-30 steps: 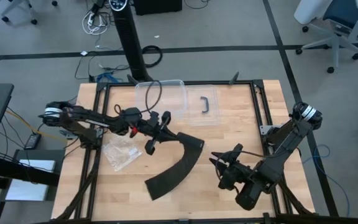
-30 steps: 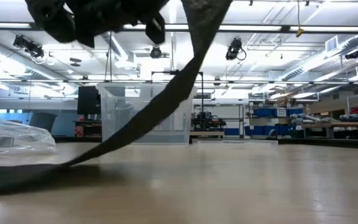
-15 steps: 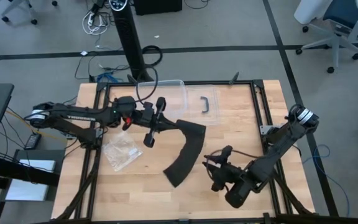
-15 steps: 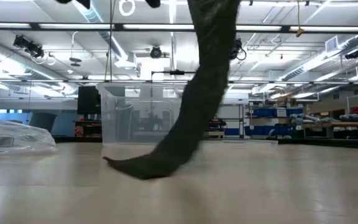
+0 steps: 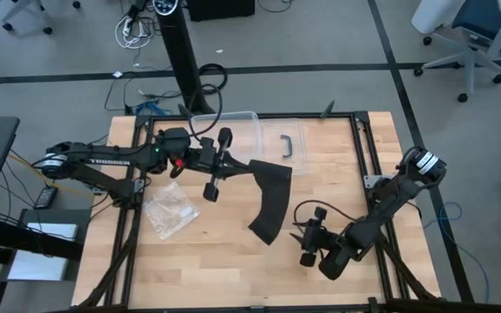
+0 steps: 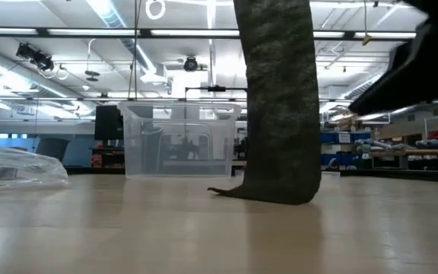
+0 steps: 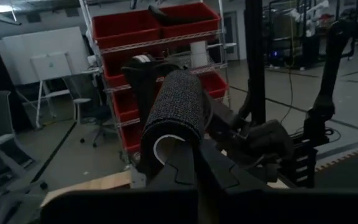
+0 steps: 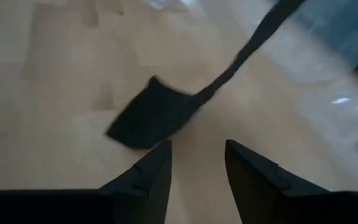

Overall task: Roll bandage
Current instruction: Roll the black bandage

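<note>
The left gripper, clamped on the bandage, suspends it; its free end touches the table just left of the half-spread, empty right gripper.

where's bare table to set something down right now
Bare wood on the table runs along its near edge, below the plastic bag, and in the far right corner beside the clear box and its lid. The middle is crowded: the bandage hangs there, right gripper close by.

the bandage is matt black woven cloth, rough-textured; the tabletop smooth pale wood; the box clear plastic, probably glossy.
</note>
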Controlling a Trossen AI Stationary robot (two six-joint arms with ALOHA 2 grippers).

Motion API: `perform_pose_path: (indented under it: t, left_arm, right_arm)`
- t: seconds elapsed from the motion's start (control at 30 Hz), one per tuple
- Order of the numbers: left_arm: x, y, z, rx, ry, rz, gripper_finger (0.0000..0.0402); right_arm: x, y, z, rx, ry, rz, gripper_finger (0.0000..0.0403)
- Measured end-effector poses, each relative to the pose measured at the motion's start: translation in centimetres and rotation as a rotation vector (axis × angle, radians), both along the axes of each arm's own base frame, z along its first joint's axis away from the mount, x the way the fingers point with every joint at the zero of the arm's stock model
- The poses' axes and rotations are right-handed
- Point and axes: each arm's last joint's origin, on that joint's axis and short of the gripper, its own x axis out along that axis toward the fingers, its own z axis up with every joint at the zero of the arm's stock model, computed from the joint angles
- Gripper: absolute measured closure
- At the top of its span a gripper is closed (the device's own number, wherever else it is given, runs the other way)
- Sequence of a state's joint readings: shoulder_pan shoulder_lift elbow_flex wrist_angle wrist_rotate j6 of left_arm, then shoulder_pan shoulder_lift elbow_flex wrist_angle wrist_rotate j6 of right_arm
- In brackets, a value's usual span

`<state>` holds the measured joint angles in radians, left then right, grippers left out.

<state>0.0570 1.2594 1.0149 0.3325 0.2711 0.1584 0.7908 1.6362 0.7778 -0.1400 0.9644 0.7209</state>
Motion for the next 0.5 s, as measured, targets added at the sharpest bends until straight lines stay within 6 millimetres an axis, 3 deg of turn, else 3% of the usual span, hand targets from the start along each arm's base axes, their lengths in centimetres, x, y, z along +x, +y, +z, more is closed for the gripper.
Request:
perform_pose_path:
  t: [0.17, 0.3, 0.5]
  left_arm:
    - [0.0, 0.1, 0.0, 0.022, -0.006, 0.027, 0.0401]
    - [0.0, 0.1, -0.1, 0.037, 0.005, 0.044, 0.0401]
    - [0.1, 0.3, -0.5, 0.060, 0.044, 0.084, 0.0401]
  right_arm:
    - [-0.6, -0.8, -1.7, 0.056, -0.097, 0.026, 0.0241]
    - [-0.6, -0.9, -1.8, -0.112, -0.032, 0.124, 0.0238]
    - [0.5, 0.6, 0.2, -0.406, 0.062, 0.318, 0.0238]
